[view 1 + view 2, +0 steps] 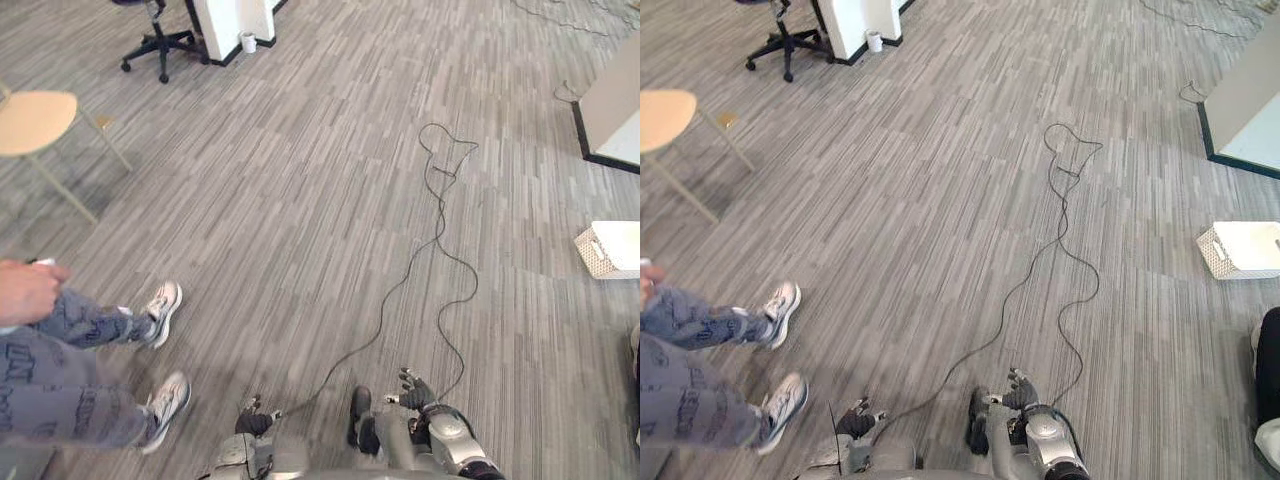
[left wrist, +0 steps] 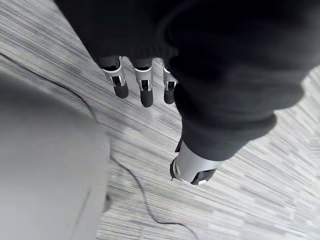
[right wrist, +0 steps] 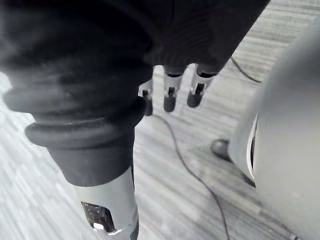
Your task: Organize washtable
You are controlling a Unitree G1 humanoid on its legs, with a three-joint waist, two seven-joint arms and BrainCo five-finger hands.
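My left hand (image 1: 252,415) hangs low at my side over the grey striped carpet; its fingers (image 2: 145,87) are straight and hold nothing. My right hand (image 1: 412,388) hangs the same way on the other side, its fingers (image 3: 170,97) relaxed and empty above the floor. A white perforated basket (image 1: 610,250) stands on the carpet at the right edge, far from both hands.
A person in patterned jeans and white sneakers (image 1: 160,310) stands close on my left. A wooden stool (image 1: 35,120) is at the far left, and an office chair base (image 1: 158,45) and a white pillar (image 1: 235,20) at the back. A white pillar or wall end is at the right.
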